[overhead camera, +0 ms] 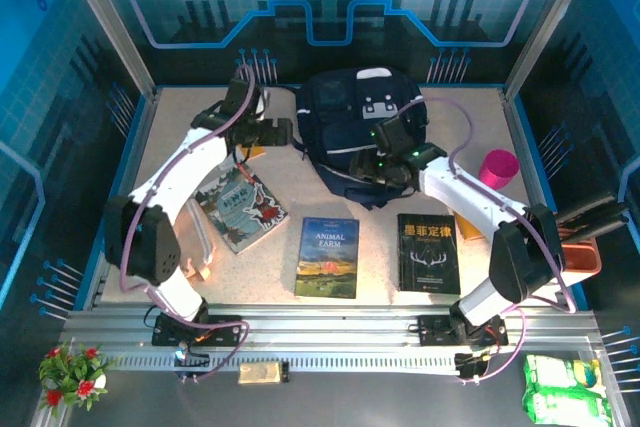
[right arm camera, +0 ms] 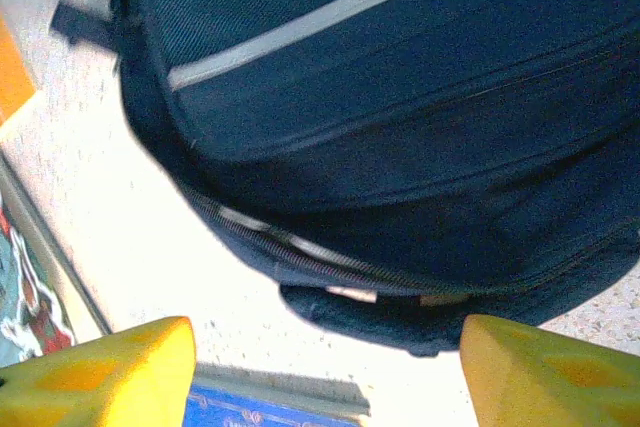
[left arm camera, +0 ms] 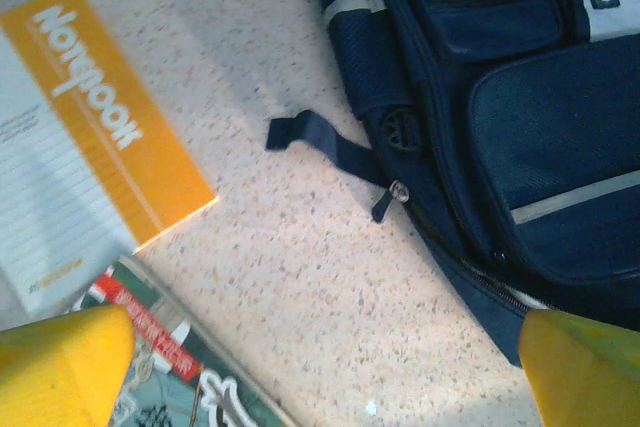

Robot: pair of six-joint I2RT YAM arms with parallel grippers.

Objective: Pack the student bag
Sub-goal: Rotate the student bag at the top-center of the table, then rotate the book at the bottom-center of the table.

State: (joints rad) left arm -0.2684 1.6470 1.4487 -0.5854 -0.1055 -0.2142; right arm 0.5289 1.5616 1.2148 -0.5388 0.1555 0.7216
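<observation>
The student bag [overhead camera: 360, 117], dark navy with pale stripes, lies flat at the back middle of the table. My left gripper [overhead camera: 288, 134] hovers just left of it, open, with bare table between its yellow fingertips [left arm camera: 60, 367]. In the left wrist view the bag [left arm camera: 520, 97] lies to the right, its zip pull [left arm camera: 392, 199] and a loose strap [left arm camera: 310, 132] on the table. My right gripper [overhead camera: 380, 179] is at the bag's near edge, open and holding nothing. In the right wrist view the bag [right arm camera: 400, 97] lies just beyond the gap between my fingertips [right arm camera: 550, 377], a zip running along its near edge.
An orange notebook [left arm camera: 100, 137] lies beneath the left arm. Three books lie in a row nearer the arms: an illustrated one [overhead camera: 243, 209], Animal Farm [overhead camera: 328, 257] and a black one [overhead camera: 428, 252]. A pink cup [overhead camera: 498, 167] and an orange tray [overhead camera: 580, 252] stand at the right.
</observation>
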